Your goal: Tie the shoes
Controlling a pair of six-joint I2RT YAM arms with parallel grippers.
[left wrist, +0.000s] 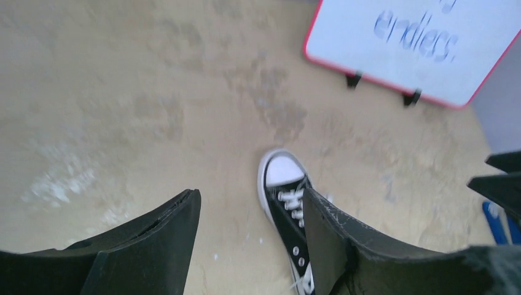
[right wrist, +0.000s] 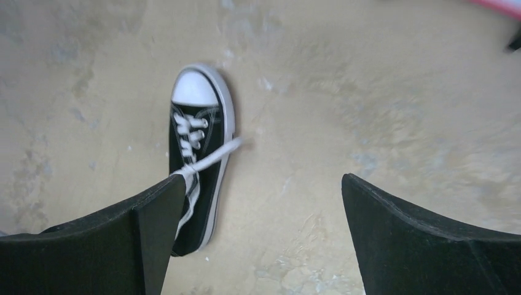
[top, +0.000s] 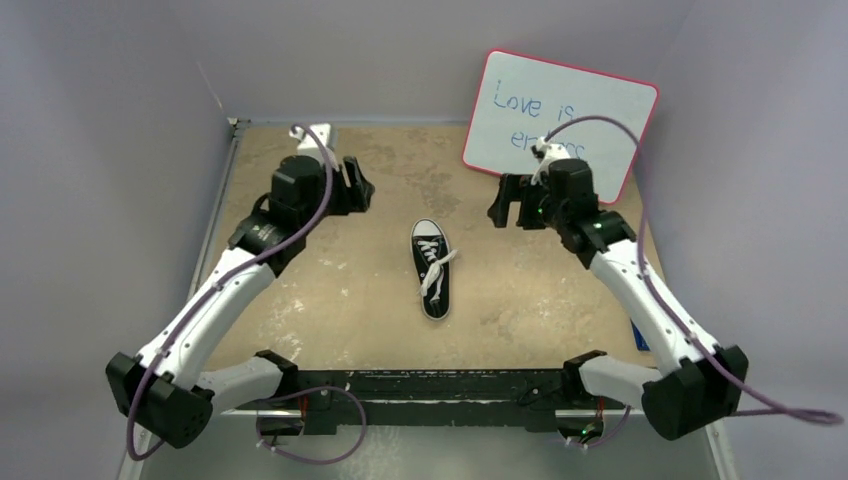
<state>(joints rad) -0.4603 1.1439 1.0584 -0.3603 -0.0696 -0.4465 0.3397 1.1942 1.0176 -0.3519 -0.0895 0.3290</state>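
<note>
The small black sneaker (top: 431, 268) with white laces and white toe cap lies in the middle of the table, toe toward the far side. Its laces lie loose across its top and trail off one side. My left gripper (top: 358, 186) is raised well left of it, open and empty; the shoe's heel end is partly behind my right-hand finger. My right gripper (top: 503, 205) is raised to the shoe's right, open and empty; the shoe (right wrist: 199, 147) shows to the left, its heel partly behind my left-hand finger.
A whiteboard with a red rim (top: 560, 122) stands on black feet at the far right, also in the left wrist view (left wrist: 411, 43). A blue object (top: 640, 337) lies by the right edge. Grey walls close the table on three sides.
</note>
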